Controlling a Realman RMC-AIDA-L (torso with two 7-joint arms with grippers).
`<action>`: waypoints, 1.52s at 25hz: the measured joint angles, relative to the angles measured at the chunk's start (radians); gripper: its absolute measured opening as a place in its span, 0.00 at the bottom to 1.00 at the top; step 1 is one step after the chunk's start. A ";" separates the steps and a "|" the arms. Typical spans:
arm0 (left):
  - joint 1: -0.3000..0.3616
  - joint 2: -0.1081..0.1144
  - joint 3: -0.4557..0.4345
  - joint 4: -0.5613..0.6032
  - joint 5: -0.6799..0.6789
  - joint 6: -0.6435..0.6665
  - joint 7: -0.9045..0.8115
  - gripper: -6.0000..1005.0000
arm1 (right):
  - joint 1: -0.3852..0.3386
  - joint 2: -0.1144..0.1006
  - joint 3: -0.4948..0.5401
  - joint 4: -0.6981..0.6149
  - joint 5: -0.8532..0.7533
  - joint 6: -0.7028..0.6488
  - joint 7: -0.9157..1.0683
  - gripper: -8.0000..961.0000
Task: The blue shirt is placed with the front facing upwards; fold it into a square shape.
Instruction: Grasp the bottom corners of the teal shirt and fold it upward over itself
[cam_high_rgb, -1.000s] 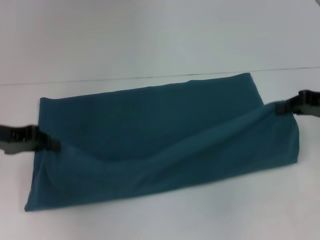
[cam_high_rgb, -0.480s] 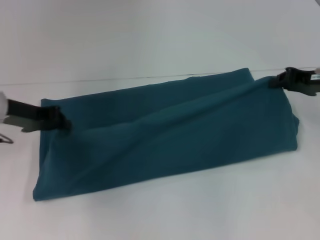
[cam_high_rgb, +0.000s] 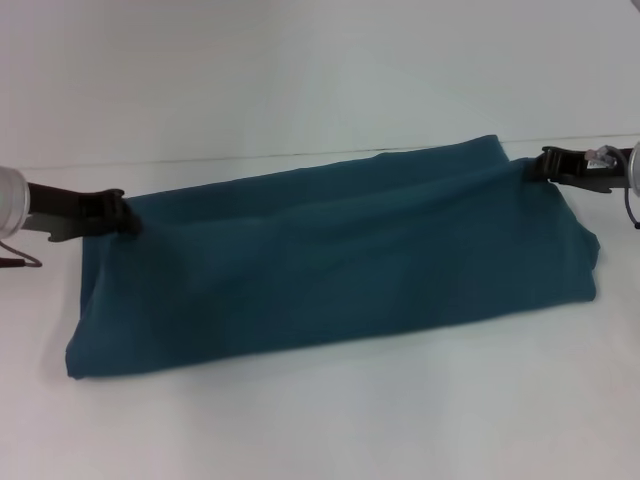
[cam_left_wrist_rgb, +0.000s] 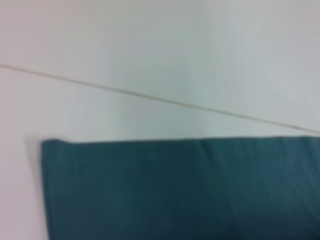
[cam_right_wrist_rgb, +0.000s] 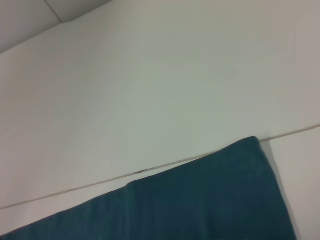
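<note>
Shirt (cam_high_rgb: 340, 260) lies folded into a long band across the middle of the white table (cam_high_rgb: 320, 420), plain teal side up, no lettering visible. Its long axis runs from the left edge toward the right edge, with the right end sitting nearer the far edge than the left end.

Left pincer (cam_high_rgb: 125, 218) is closed on the left corner of the shirt's near edge, which is being folded over toward the far edge, low over the table near the left edge. Right pincer (cam_high_rgb: 535, 166) is closed on the right corner of that same fabric edge, near the right edge. Fabric between the two grips shows shallow creases running lengthwise.

Left wrist view shows one squared shirt end (cam_left_wrist_rgb: 180, 190) flat on the table (cam_left_wrist_rgb: 100, 115). Right wrist view shows a shirt corner (cam_right_wrist_rgb: 210, 200) against the table (cam_right_wrist_rgb: 150, 100).
</note>
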 joint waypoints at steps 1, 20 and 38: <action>0.000 -0.001 -0.001 0.000 -0.001 -0.013 0.001 0.01 | 0.001 0.001 -0.007 0.002 0.000 0.009 0.000 0.05; 0.013 -0.039 -0.003 0.044 -0.051 -0.171 0.000 0.01 | 0.056 0.033 -0.135 0.041 0.000 0.228 -0.011 0.05; 0.015 -0.060 0.006 0.038 -0.045 -0.267 0.002 0.01 | 0.171 0.036 -0.197 0.177 -0.069 0.469 -0.015 0.05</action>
